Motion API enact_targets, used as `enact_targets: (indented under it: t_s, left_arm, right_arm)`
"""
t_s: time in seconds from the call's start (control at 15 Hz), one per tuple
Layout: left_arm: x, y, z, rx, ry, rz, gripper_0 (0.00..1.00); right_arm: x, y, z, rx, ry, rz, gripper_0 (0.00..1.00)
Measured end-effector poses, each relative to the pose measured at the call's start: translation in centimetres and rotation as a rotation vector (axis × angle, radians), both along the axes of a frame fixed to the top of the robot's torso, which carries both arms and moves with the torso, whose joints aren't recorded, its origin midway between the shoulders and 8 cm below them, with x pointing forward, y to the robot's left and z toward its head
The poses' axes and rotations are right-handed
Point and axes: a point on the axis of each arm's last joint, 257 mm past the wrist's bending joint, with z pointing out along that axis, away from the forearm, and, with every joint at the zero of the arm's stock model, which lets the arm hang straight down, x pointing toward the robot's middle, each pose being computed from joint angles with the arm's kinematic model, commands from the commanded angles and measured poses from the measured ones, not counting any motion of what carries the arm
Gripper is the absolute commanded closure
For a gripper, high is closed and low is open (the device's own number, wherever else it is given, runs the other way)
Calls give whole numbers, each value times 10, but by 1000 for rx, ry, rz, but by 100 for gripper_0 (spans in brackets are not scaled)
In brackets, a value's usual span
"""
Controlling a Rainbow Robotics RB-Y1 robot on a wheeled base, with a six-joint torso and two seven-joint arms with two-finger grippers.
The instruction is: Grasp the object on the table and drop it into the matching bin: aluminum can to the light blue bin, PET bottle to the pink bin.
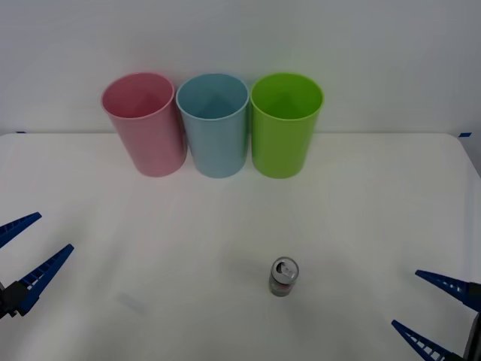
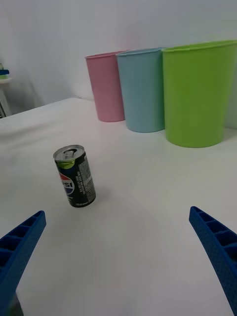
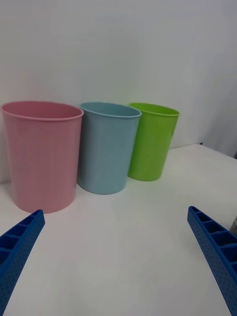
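Front view: aluminum can [image 1: 283, 277] upright, pull-tab top up.

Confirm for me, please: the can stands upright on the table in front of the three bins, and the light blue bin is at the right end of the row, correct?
Not quite. The can does stand upright on the table, but the light blue bin is the middle one, between the pink bin and the lime green bin, which takes the right end, as the front view shows.
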Motion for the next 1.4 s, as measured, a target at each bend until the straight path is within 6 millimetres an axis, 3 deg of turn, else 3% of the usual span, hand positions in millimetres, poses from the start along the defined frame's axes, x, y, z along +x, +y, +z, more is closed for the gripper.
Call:
enact_targets:
  t_s: [0.6,1.4]
  left_arm:
    - [0,0,0,0,0,0,0]
    - [0,0,0,0,0,0,0]
  right_arm:
    - [24,53,-39,16,40,87,0]
    - [61,134,-54,31,23,90,0]
